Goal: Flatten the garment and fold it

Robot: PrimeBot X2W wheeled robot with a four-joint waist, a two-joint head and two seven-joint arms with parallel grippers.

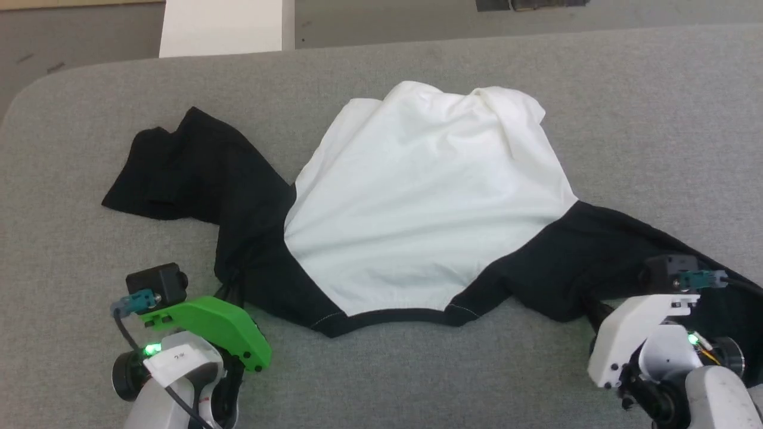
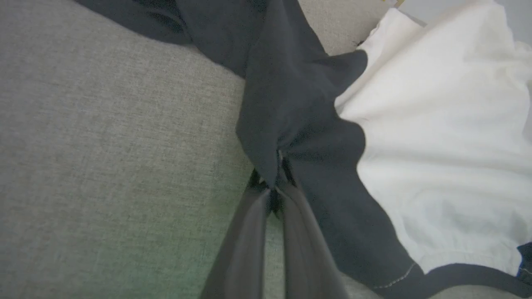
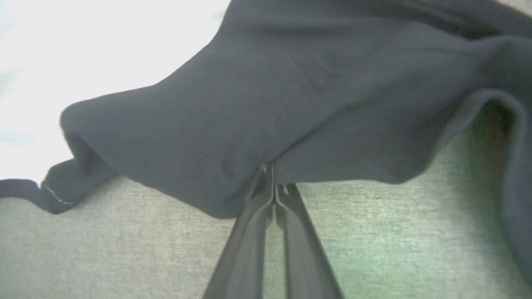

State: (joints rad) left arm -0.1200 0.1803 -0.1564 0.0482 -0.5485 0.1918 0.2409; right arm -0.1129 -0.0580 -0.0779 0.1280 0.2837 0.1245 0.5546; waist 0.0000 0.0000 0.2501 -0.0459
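Gripper check first: got the left gripper (image 2: 273,189) clamped shut on a bunched bit of black cloth by the left sleeve of the garment (image 1: 429,196). Same deal for the right gripper (image 3: 272,174), fingers pinched together on the black edge of the other sleeve. Got the garment lying rumpled on the grey counter (image 1: 656,107), white panel in the middle, black sleeves trailing out to both sides, black hem nearest the robot. Can spot a white box (image 1: 223,27) past the counter's far edge.

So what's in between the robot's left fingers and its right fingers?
The garment: white middle and black edging, in the head view. The left fingers and right fingers each pinch black cloth.
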